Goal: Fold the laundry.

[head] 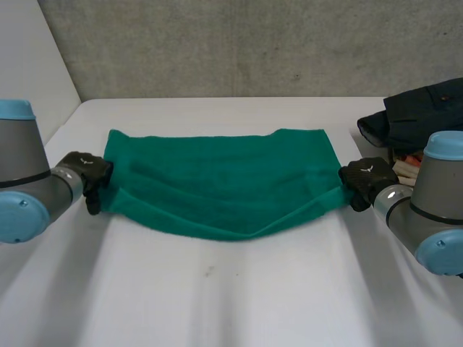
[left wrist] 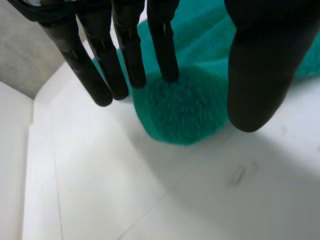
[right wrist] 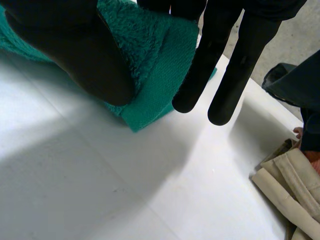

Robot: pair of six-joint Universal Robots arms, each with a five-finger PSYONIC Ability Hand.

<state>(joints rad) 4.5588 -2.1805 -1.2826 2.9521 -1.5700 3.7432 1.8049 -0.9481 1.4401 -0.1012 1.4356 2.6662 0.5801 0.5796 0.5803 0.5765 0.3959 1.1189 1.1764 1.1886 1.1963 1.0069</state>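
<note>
Two corners of the green towel (head: 224,181) on the table (head: 231,289) are pinched by the left hand (head: 88,175) and right hand (head: 366,181), straight fingers against thumb. Small pinches may slip when lifting.

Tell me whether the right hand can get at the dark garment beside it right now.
Probably not yet: the right hand is pinching a corner of the green towel. The dark garment lies close by across bare table, so once it lets go, the way looks free.
</note>
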